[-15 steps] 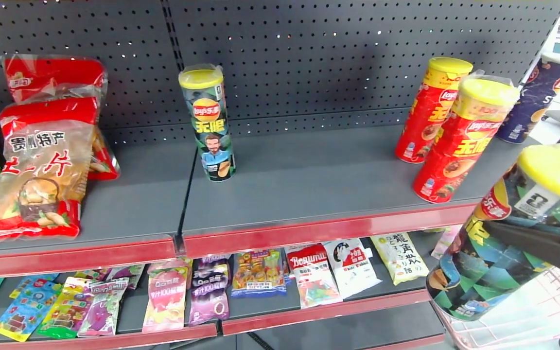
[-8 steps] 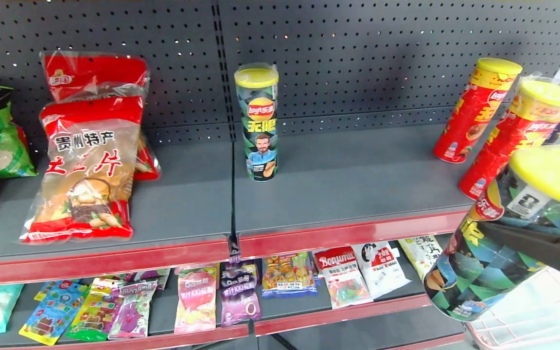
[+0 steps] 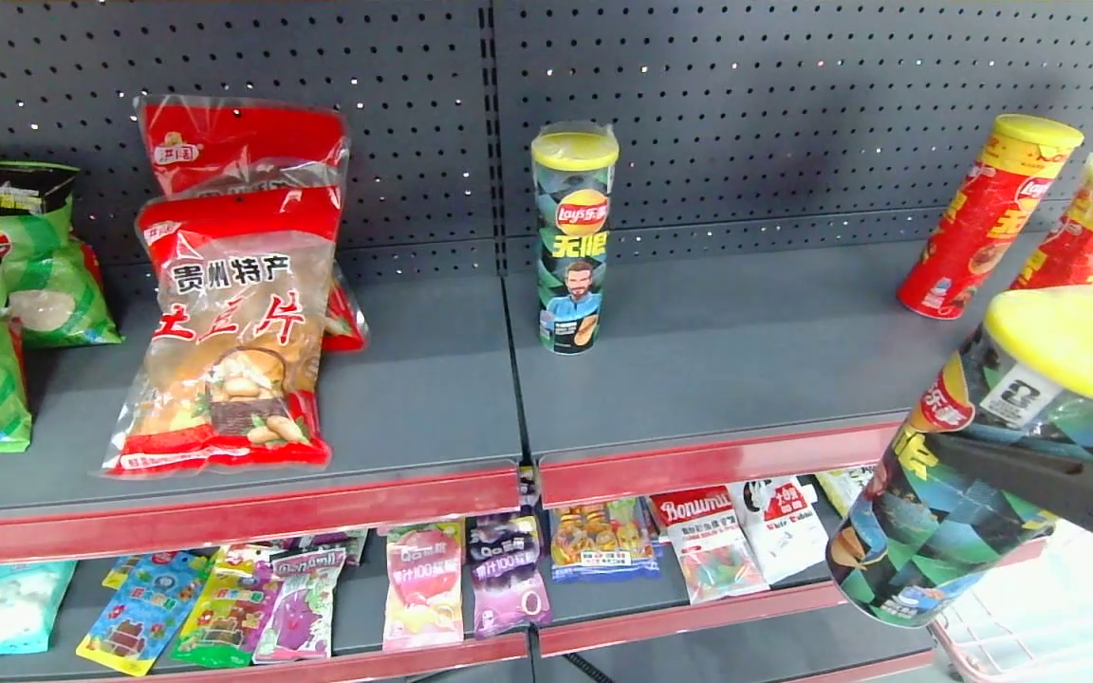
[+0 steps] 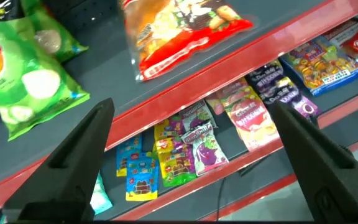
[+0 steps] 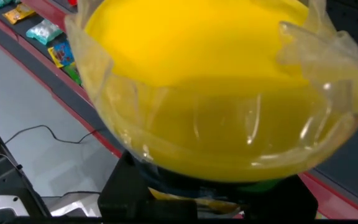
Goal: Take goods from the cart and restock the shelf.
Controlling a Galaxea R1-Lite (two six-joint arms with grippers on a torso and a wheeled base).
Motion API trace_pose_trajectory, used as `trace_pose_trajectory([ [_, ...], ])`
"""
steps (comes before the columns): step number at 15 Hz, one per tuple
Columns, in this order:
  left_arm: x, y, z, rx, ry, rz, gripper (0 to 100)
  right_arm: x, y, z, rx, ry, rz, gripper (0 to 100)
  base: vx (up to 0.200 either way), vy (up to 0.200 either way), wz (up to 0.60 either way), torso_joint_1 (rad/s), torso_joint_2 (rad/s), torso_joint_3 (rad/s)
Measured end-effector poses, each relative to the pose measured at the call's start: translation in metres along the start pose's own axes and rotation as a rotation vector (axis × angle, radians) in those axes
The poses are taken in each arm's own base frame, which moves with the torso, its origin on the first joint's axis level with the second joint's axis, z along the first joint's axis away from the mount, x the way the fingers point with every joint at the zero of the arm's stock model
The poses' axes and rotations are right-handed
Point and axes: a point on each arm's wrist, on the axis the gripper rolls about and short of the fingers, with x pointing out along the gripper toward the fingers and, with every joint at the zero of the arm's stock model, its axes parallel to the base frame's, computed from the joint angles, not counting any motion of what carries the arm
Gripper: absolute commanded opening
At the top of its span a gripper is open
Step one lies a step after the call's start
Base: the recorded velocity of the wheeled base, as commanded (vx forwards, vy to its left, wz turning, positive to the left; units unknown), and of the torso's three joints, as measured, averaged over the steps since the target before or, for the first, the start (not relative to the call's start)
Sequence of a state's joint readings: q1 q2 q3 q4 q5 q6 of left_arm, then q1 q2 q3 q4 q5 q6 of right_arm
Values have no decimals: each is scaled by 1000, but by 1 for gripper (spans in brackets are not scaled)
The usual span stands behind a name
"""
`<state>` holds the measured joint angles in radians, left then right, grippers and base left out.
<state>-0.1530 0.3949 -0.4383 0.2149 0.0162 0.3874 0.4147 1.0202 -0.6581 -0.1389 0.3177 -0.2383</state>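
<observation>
Clasping yellow-lidded chip can (image 3: pixel 907 545), right gripper (image 3: pixel 983 457), shelf (image 3: pixel 717 379) nearby

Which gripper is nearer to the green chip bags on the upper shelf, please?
Left. The left gripper hangs open just off the green chip bags; the right gripper holds a can far to the right of them.

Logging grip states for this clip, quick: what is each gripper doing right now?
Left gripper: open, holding nothing.
Right gripper: closed on the yellow-lidded chip can.
</observation>
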Motion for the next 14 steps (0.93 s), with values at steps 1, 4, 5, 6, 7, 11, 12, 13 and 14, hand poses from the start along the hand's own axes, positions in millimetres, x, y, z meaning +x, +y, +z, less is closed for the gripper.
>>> trace_pose_trajectory([
  [1, 0, 0, 0, 0, 0, 0, 100, 0, 0, 0, 0, -1, 1, 0, 200, 0, 0, -7, 2, 12],
  [4, 0, 0, 0, 1, 2, -1, 100, 0, 0, 0, 1, 0, 0, 0, 200, 0, 0, -7, -2, 4],
  [5, 0, 0, 0, 1, 2, -1, 100, 0, 0, 0, 1, 2, -2, 0, 200, 0, 0, 17, 7, -7],
  [6, 0, 0, 0, 1, 3, -2, 100, 0, 0, 0, 1, 1, -2, 0, 0, 0, 0, 0, 0, 0],
  [7, 0, 0, 0, 1, 2, -1, 100, 0, 0, 0, 1, 0, -1, 0, 0, 0, 0, 0, 0, 0],
  [11, 0, 0, 1, 2, -7, -11, 100, 1, -1, 1, 0, 0, -1, 0, 0, 0, 0, 0, 0, 0],
  [12, 0, 0, 2, 6, -8, -18, 100, 1, -1, 1, 0, -1, -1, 0, 0, 0, 0, 0, 0, 0],
  [13, 2, 1, 4, 13, -8, -32, 100, 2, -1, 2, -1, -2, -2, 0, 0, 0, 0, 0, 0, 0],
  [14, 2, 2, 8, 17, -16, -44, 100, 2, -2, 4, -1, -4, -3, 0, 0, 0, 0, 0, 0, 0],
])
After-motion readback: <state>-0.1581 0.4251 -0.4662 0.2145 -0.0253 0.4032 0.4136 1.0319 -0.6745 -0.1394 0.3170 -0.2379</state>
